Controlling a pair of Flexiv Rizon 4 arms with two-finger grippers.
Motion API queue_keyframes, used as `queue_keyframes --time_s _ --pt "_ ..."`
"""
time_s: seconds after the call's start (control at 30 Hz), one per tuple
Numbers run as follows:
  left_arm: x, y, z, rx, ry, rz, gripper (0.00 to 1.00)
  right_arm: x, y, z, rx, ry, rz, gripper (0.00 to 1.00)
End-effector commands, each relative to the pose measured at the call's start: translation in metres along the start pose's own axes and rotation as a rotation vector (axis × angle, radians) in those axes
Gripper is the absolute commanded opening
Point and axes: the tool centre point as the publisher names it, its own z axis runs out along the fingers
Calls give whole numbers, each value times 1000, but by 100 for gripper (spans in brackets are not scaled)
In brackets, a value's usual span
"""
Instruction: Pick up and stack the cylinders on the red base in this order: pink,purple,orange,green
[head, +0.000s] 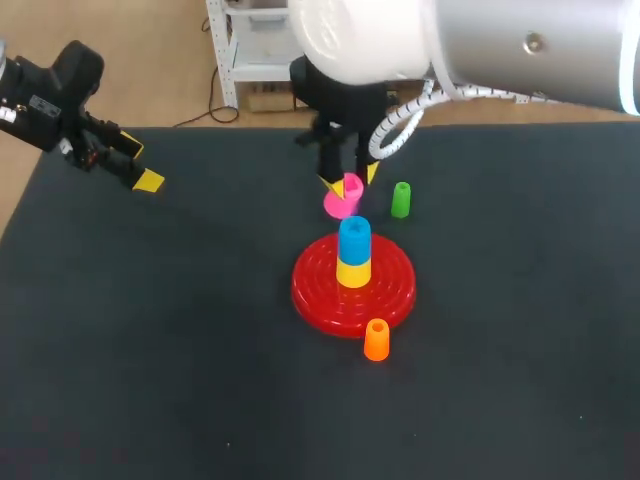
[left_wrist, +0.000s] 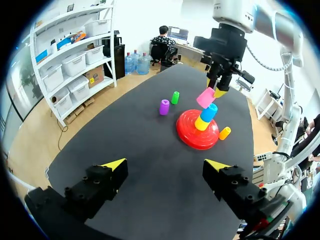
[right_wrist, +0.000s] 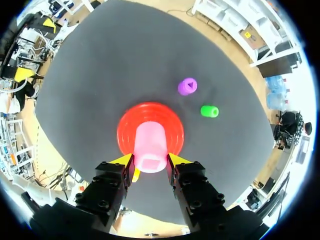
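Note:
My right gripper (head: 346, 180) is shut on the pink cylinder (head: 342, 198), holding it tilted in the air just behind the red base (head: 315, 290). In its wrist view the pink cylinder (right_wrist: 150, 146) sits between the yellow tips, over the base (right_wrist: 127, 125). On the base's centre a blue cylinder (head: 354, 238) stands on a yellow one (head: 353, 272). The orange cylinder (head: 377, 340) stands in front of the base, the green one (head: 401, 199) behind it to the right. The purple cylinder (left_wrist: 164, 106) stands beside the green one (left_wrist: 175, 97); the head view hides it. My left gripper (head: 140, 165) hangs open and empty at the far left.
The black table (head: 150, 350) stretches wide around the base. My right arm (head: 480, 40) crosses over the table's back edge from the right.

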Motion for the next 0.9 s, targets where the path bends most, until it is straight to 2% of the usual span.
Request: queue_keyframes --time_s 0.03,0.23,0.6,0.9 --pt "1 0 0 0 -3 2 100 -1 4 -4 9 -258 -2 0" --pt "1 0 0 0 -3 2 100 -2 1 -23 0 -277 -10 0" --pt "1 0 0 0 -3 2 100 31 0 -36 -21 -234 -12 0" --pt "1 0 0 0 -3 2 100 42 1 -20 -29 -156 -4 0"
